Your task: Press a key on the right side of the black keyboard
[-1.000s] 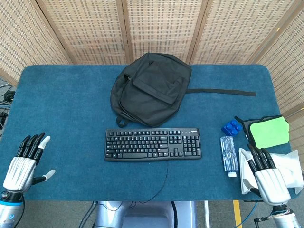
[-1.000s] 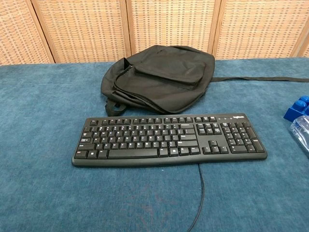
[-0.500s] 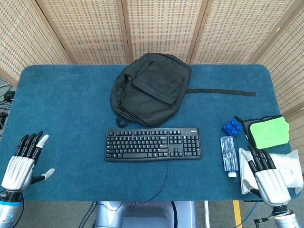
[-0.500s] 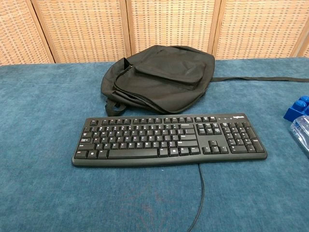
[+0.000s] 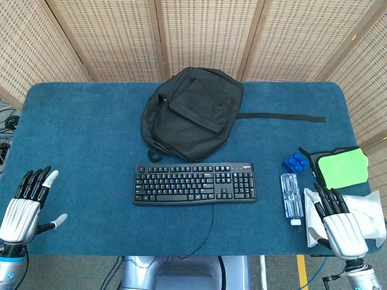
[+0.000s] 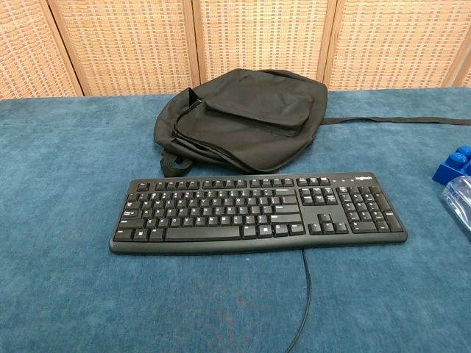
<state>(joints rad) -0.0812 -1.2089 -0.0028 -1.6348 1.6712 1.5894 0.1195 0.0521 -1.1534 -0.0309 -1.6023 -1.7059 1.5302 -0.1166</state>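
The black keyboard lies flat in the middle of the blue table, its number pad at the right end and its cable trailing toward the front edge. My right hand hovers at the front right corner, well to the right of the keyboard, fingers spread and holding nothing. At the front left corner my left hand is also open, fingers apart, far from the keyboard. Neither hand shows in the chest view.
A black backpack sits just behind the keyboard, its strap stretched to the right. Right of the keyboard lie a clear plastic bottle, a blue block, a green cloth and a white cloth.
My left hand has stayed in place. The right hand has stayed in place too. The keyboard has not moved.
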